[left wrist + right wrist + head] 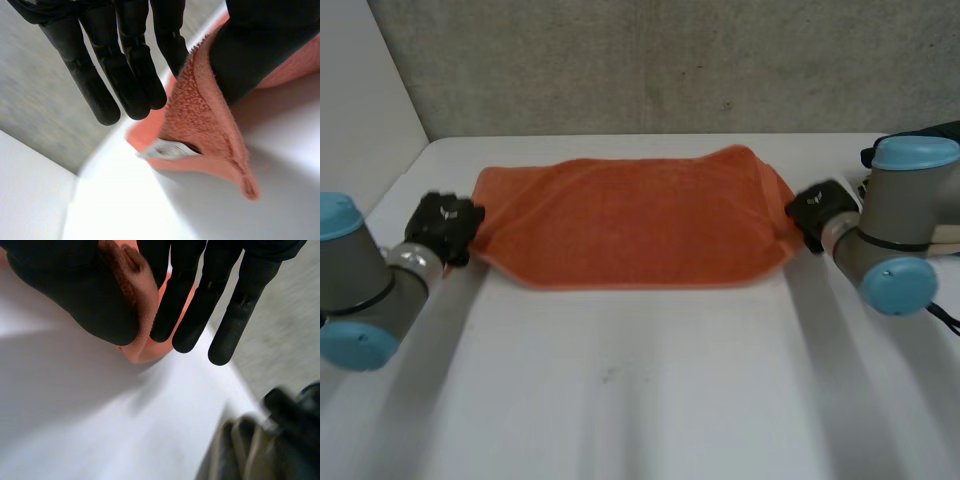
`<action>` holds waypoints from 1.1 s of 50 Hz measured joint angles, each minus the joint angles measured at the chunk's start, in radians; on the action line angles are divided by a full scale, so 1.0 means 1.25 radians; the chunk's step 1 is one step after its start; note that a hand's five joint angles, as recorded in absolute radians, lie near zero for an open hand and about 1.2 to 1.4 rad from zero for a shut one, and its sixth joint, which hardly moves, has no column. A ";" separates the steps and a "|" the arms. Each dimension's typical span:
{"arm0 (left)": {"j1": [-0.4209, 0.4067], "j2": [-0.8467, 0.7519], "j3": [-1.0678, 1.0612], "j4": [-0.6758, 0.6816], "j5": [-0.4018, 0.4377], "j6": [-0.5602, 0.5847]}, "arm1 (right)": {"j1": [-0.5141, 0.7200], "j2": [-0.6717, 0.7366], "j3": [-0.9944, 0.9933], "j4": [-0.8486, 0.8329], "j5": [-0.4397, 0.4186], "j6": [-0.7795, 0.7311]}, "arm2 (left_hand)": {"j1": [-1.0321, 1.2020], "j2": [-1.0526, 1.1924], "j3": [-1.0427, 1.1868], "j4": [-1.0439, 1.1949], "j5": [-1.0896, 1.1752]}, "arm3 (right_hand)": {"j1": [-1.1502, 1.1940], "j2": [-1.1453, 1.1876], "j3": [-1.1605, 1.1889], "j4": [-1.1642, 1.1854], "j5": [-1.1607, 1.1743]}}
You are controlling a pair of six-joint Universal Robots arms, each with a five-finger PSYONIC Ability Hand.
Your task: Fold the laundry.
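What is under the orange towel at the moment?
The orange towel lies on the white table. A white label peeks from beneath its edge by the left hand. Whatever else is under its middle is covered.

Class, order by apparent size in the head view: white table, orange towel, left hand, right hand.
1. White table
2. Orange towel
3. Left hand and right hand: too alike to rank.

In front of the orange towel (pixel 630 225) the white table (pixel 640 400) lies bare, leaving wide room to pass. Behind the towel only a narrow strip runs to the grey wall (pixel 650 60). The left hand (pixel 445 226) and right hand (pixel 820 210) block the towel's ends, each pinching its edge. Dark clutter (pixel 942 131) sits beyond the right end.
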State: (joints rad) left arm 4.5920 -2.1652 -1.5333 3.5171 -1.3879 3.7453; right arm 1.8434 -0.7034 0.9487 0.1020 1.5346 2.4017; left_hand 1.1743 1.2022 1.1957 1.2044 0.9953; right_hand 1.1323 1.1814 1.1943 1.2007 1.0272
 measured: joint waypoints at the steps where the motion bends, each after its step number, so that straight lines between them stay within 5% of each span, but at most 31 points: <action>1: 0.004 0.012 -0.017 -0.018 0.004 0.011 | -0.002 -0.013 0.020 0.019 0.000 -0.004 | 0.000 0.000 0.000 0.000 0.000 | 0.000 0.000 0.000 0.000 0.000; 5: 0.033 0.087 -0.100 -0.127 0.036 0.083 | -0.019 -0.086 0.116 0.112 0.003 -0.047 | 0.000 0.000 0.000 0.000 0.000 | 0.000 0.000 0.000 0.000 0.000; 11: 0.117 0.245 -0.207 -0.437 0.123 0.316 | -0.080 -0.235 0.316 0.296 0.009 -0.244 | 0.000 0.000 0.000 0.000 0.000 | 0.000 0.000 0.000 0.000 0.000; 17: 0.155 0.280 -0.192 -0.615 0.186 0.471 | -0.109 -0.268 0.369 0.302 -0.007 -0.335 | 0.000 0.000 0.000 0.000 0.000 | 0.000 0.000 0.000 0.000 0.000; 24: 0.092 0.176 -0.046 -0.525 0.177 0.434 | -0.090 -0.187 0.283 0.203 0.015 -0.261 | 0.000 0.000 0.000 0.000 0.000 | 0.000 0.000 0.000 0.000 0.000; 33: -0.017 -0.084 0.294 -0.302 0.045 0.309 | -0.062 -0.047 0.095 0.051 0.078 -0.140 | 0.000 0.000 0.000 0.000 0.000 | 0.000 0.000 0.000 0.000 0.000; 43: -0.076 -0.311 0.584 -0.287 -0.042 0.279 | -0.035 0.090 -0.077 -0.076 0.105 -0.128 | -0.007 -0.009 -0.008 -0.009 -0.006 | -0.005 -0.024 -0.024 -0.025 -0.026; 49: -0.091 -0.353 0.628 -0.276 -0.043 0.277 | -0.018 0.152 -0.156 -0.128 0.150 -0.137 | -0.665 -0.605 -0.592 -0.611 -0.579 | -0.661 -0.700 -0.696 -0.698 -0.709; 50: -0.092 -0.355 0.629 -0.269 -0.048 0.275 | -0.015 0.159 -0.166 -0.146 0.162 -0.137 | -0.665 -0.605 -0.592 -0.611 -0.579 | -0.709 -0.748 -0.750 -0.751 -0.757; 51: -0.093 -0.355 0.629 -0.263 -0.054 0.274 | -0.013 0.162 -0.171 -0.162 0.172 -0.136 | -0.789 -0.780 -0.771 -0.787 -0.748 | -0.724 -0.768 -0.774 -0.774 -0.776; 55: -0.094 -0.345 0.617 -0.233 -0.096 0.257 | -0.007 0.156 -0.163 -0.232 0.195 -0.123 | -0.789 -0.796 -0.784 -0.799 -0.758 | -0.725 -0.775 -0.788 -0.788 -0.785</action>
State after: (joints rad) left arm 4.4741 -2.5961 -0.7626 3.2263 -1.5084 4.0667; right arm 1.8347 -0.5086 0.7452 -0.1884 1.7782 2.2475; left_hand 0.1882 0.2069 0.2158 0.2053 0.0476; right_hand 0.2255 0.2129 0.2097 0.2161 0.0458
